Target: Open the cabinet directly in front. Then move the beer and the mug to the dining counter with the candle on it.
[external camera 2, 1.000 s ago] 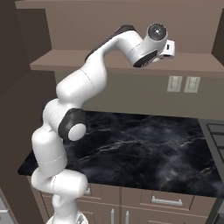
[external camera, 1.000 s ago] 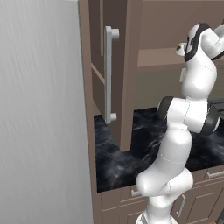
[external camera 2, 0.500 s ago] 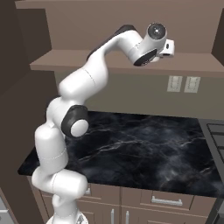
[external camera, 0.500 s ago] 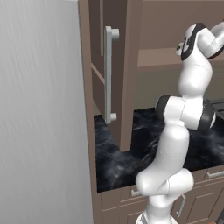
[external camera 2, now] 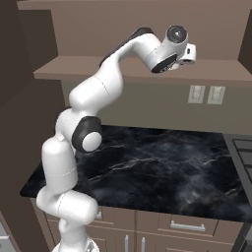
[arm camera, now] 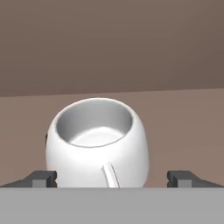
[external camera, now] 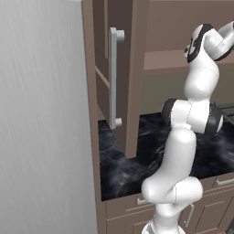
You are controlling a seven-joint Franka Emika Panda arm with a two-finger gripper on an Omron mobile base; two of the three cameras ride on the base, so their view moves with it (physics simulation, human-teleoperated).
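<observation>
The mug (arm camera: 97, 144), white and squat, stands upright on the cabinet's brown shelf (arm camera: 188, 127). Its handle faces the camera and a dark mark shows on its left side. My gripper (arm camera: 113, 179) is open, with one fingertip on each side of the mug's lower body and a gap only at the right side. The cabinet's door (external camera: 135, 68) stands swung open, its long silver handle (external camera: 113, 77) facing out. In the right base view my hand (external camera 2: 173, 47) is raised to the level of the shelf (external camera 2: 98, 69). The beer, the dining counter and the candle are out of view.
Below the cabinet lies a black marble worktop (external camera 2: 162, 167) over brown drawers (external camera 2: 187, 226). Two wall outlets (external camera 2: 206, 94) sit on the back wall. A stove edge (external camera 2: 244, 147) shows at the right. A tall grey panel (external camera: 41, 114) stands left of the open door.
The arm's elbow has risen a little and the hand has edged slightly towards the shelf. The gripper has stayed open.
</observation>
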